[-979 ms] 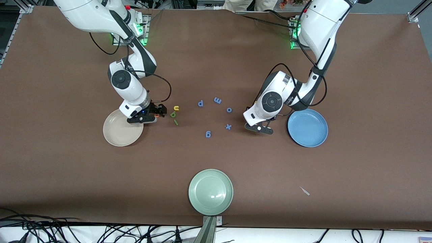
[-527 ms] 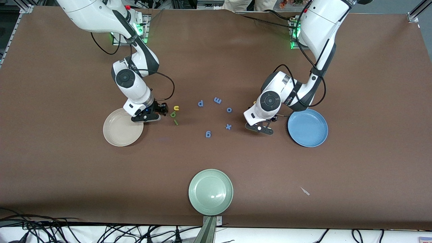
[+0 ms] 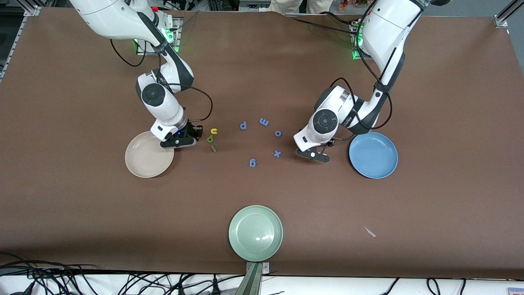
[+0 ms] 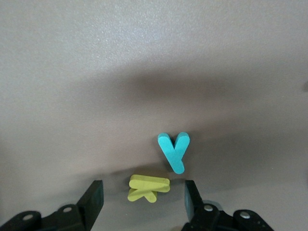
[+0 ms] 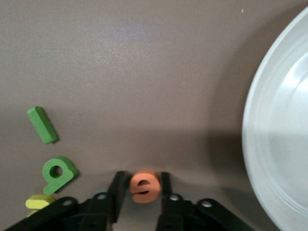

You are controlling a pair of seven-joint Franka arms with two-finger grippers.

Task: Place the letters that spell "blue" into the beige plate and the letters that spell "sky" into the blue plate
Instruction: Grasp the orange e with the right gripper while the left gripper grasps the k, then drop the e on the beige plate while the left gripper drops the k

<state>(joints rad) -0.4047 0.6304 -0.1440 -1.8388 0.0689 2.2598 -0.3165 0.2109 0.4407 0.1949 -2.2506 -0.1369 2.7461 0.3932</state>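
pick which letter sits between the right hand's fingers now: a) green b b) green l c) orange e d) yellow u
c: in the right wrist view the right hand has its two fingers pressed to either side of the orange e, while the green b and green l lie free on the table beside it.

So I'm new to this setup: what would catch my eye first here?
Three plates: the beige plate toward the right arm's end, the blue plate toward the left arm's end, a pale green plate nearest the front camera. Beside the beige plate the right gripper clamps the orange e. Beside the blue plate the left gripper stands open astride the yellow k, the teal y next to it.
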